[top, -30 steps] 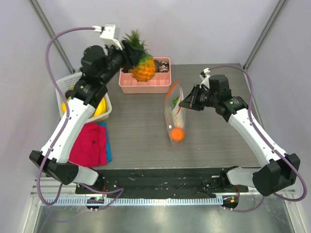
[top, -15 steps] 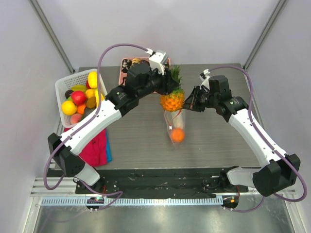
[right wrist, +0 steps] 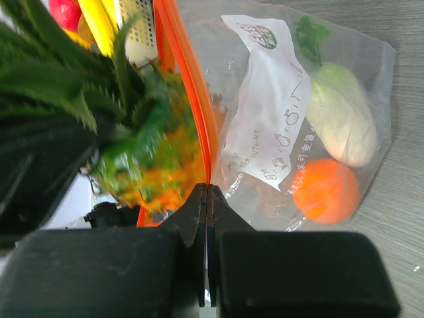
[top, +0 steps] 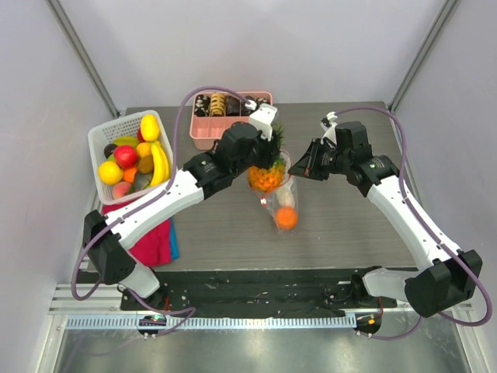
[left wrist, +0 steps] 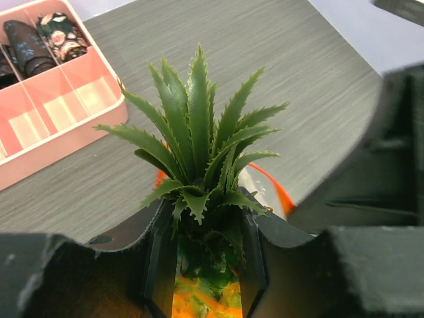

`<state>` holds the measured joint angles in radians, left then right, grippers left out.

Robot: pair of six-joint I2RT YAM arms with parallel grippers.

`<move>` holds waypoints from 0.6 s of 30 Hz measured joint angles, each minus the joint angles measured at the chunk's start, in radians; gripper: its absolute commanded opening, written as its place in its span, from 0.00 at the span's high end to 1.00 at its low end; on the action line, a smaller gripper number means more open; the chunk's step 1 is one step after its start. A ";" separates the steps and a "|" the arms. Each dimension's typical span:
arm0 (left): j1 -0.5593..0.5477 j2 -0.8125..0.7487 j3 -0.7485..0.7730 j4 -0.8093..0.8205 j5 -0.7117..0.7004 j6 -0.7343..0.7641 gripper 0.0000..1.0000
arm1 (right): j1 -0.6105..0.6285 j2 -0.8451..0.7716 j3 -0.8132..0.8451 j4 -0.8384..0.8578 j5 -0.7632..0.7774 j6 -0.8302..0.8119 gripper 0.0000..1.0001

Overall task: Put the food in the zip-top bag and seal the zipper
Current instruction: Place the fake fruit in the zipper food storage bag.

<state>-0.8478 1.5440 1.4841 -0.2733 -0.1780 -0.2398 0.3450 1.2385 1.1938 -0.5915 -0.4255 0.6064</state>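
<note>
The desk (top: 349, 233) is grey with a wood grain, closed in by pale plain walls, and at the upper left of the top view it carries a white basket (top: 99, 134) and a pink tray (top: 203, 140). Near the centre the left claw (top: 262, 151) is clamped on the pineapple (top: 265, 177) under its crown, at the mouth of the zip-top bag (top: 273, 208), while the right claw (right wrist: 207, 199) is pressed together on the orange-red zipper (right wrist: 189, 99). The radish (right wrist: 341, 122) and the orange ball (right wrist: 326, 189) lie inside the bag, but the pineapple's orange body is still in plain view in the top view, not yet deep in the bag.
</note>
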 measured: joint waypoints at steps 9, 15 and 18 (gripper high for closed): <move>-0.067 0.085 0.236 -0.216 -0.160 -0.122 1.00 | 0.000 -0.012 0.002 0.016 -0.003 0.021 0.99; -0.063 0.222 0.425 -0.410 -0.243 -0.262 1.00 | 0.000 -0.017 0.002 0.014 0.005 0.026 0.99; -0.051 0.223 0.385 -0.429 -0.265 -0.335 1.00 | 0.000 -0.017 0.001 0.014 0.004 0.030 0.99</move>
<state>-0.8989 1.7668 1.8687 -0.7025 -0.4431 -0.5747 0.3447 1.2213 1.1950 -0.5774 -0.4213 0.6361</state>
